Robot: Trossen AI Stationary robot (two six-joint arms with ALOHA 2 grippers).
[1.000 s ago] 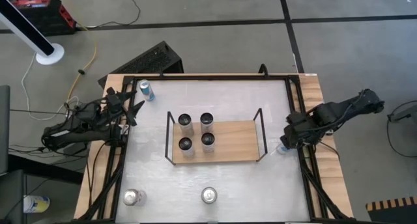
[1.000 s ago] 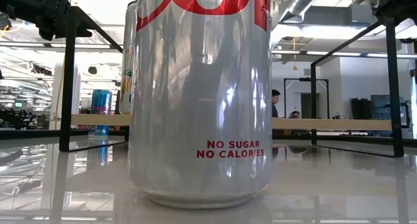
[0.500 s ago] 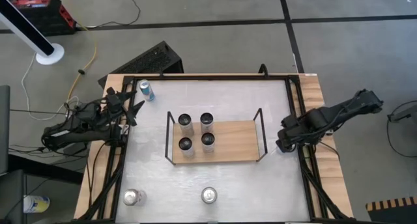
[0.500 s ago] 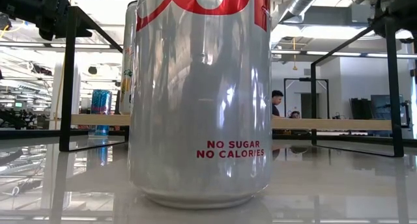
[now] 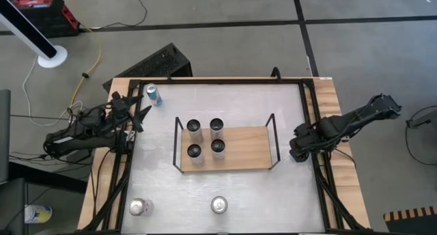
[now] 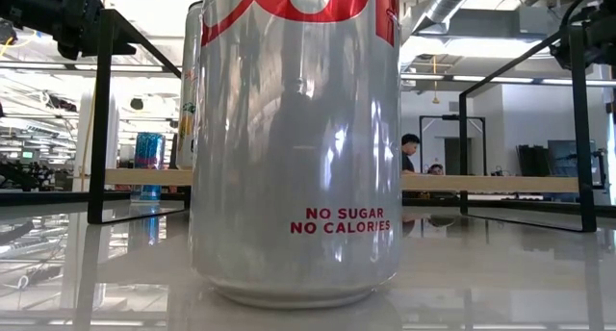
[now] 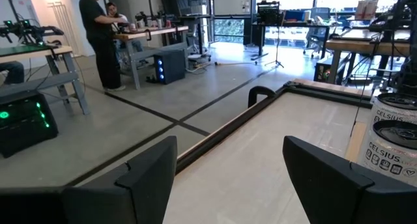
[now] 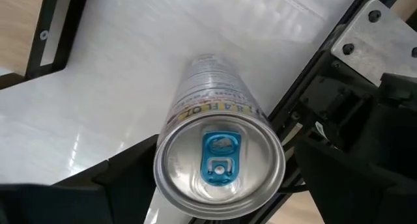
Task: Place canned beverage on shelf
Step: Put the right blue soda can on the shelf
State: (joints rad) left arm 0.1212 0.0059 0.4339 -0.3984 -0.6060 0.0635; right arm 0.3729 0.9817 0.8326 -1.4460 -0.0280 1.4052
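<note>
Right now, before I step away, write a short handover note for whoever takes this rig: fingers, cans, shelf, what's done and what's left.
Right gripper: at the table's right edge, fingers open on either side of a silver can with a blue tab; not yet gripped.
Left gripper: waiting at the table's left edge, fingers open, empty.
Low light-wood shelf in a black wire frame: mid-table, four dark-topped cans standing on its left half, right half bare.
Left: the can at the right gripper, a blue can at the far-left corner, and two silver cans along the near edge.
</note>
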